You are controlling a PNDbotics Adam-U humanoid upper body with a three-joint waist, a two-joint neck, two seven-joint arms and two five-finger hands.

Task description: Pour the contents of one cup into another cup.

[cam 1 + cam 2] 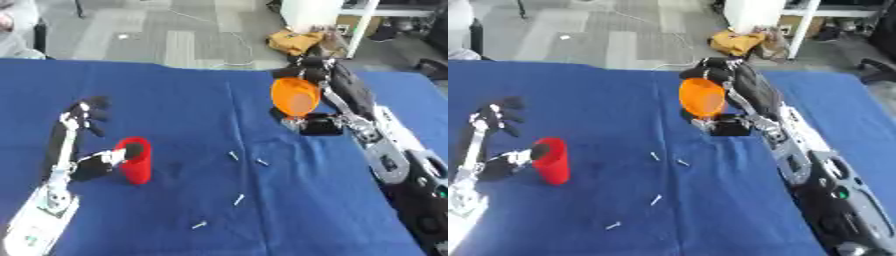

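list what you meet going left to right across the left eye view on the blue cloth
left hand → red cup → small white bits → orange cup → right hand

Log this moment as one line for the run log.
right hand: holds orange cup tipped | left hand: open beside red cup | small pieces scattered on blue cloth

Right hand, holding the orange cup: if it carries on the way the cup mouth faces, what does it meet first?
Nothing close. The right hand tips the orange cup toward the robot's left; bare blue cloth follows. The red cup sits nearer and lower, probably off that line, though depth is unclear.
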